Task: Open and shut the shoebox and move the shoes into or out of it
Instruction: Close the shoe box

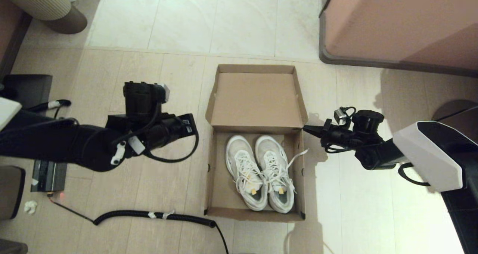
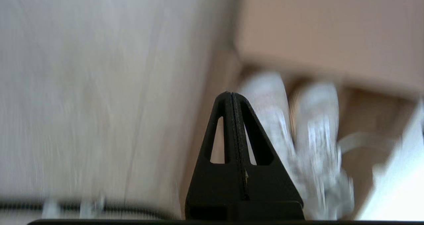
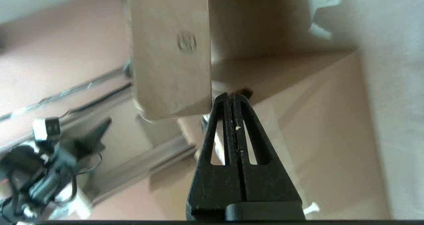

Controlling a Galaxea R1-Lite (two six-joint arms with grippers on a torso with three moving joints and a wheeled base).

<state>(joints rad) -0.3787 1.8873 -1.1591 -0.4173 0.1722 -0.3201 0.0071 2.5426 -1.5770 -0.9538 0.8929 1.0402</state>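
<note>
- Shoebox (image 1: 257, 97) on the floor (image 1: 179, 22), lid swung open and lying flat on the far side.
- Shoes (image 1: 261, 172) sit side by side inside the box, toes toward the hinge — one white lace trails over the right wall.
- Right tool (image 1: 307, 128) has its fingers pressed together, empty, tip at the box's right wall by the hinge.
- Left tool (image 2: 232, 96) likewise closed on nothing, held above the floor left of the box.
- Coiled black cable (image 1: 157, 214) lies near the box's front.
</note>
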